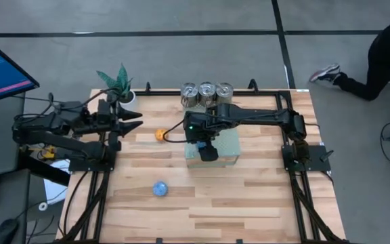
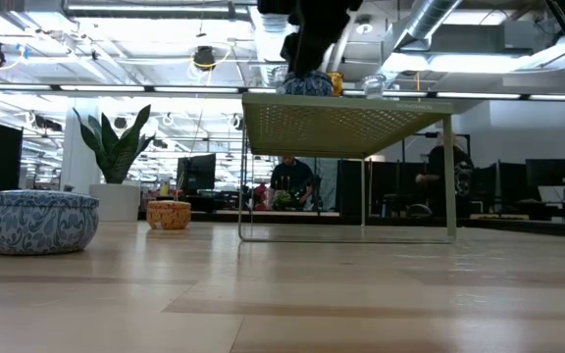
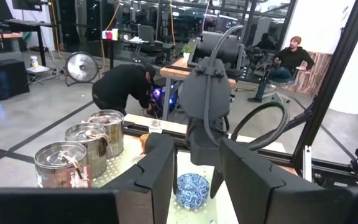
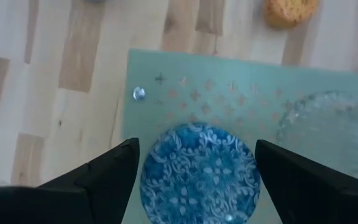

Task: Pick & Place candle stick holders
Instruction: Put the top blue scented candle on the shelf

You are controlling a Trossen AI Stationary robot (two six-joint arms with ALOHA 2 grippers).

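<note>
High view: 3 silver cups (image 1: 206, 91) stand at the back edge of the worktop (image 1: 249, 196). The right end effector (image 1: 208, 150) hangs over the green block (image 1: 230, 148). An orange holder (image 1: 160, 135) and a blue holder (image 1: 160, 188) lie loose on the wood, so at least 2 placements seem left. The left end effector (image 1: 133, 116) waits near the plant (image 1: 117, 83).

Low view: both loose holders sit on the worktop; the block carries a second blue holder (image 2: 306, 84) and glass ones (image 2: 375, 86).

Left wrist view: the left fingers stand apart, holding nothing.

Right wrist view: the right fingers (image 4: 107, 171) are spread wide on either side of the second blue holder, which rests on the block, apparently about to be grasped.
</note>
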